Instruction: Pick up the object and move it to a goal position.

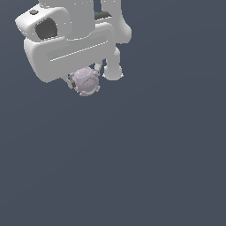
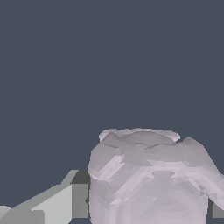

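The white gripper (image 1: 84, 76) sits in the upper left of the exterior view, with its top cut off by the frame's upper edge. Below it and to the exterior view's right there is only plain dark blue-grey, so lots of open room shows there.

The ball (image 1: 85, 81) is small, pale pink-purple and bumpy (it looks a bit like a little rock). It hangs just under the white gripper body, and the jaws are clamped on it from both sides.

In the wrist view the ball (image 2: 151, 179) looks big and fills the lower right of the frame. One grey fingertip (image 2: 72, 199) touches its side. Another bit of grey peeks out at the far lower right edge.
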Robot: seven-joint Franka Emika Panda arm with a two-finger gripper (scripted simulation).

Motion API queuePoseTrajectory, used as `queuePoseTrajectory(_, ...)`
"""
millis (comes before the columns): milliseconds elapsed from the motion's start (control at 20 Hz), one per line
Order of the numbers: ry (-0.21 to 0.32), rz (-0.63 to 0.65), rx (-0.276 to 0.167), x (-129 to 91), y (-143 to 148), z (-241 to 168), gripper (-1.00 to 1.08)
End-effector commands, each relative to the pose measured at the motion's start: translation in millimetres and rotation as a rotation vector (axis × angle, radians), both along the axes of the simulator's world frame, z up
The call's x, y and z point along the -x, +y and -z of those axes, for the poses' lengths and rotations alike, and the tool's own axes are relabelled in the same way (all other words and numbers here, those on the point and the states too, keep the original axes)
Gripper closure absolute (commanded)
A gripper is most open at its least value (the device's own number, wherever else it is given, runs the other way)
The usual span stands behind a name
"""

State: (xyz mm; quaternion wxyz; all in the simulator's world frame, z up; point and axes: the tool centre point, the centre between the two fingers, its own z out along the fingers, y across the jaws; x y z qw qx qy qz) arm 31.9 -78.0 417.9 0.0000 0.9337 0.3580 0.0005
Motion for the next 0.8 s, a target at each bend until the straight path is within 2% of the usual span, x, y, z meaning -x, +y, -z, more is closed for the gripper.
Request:
queuePoseTrajectory(0, 0.001, 0.000, 0.000, -4, 0, -12, 1.08)
queuePoseTrajectory(750, 0.001, 0.000, 0.000, -14, 0, -39, 1.08)
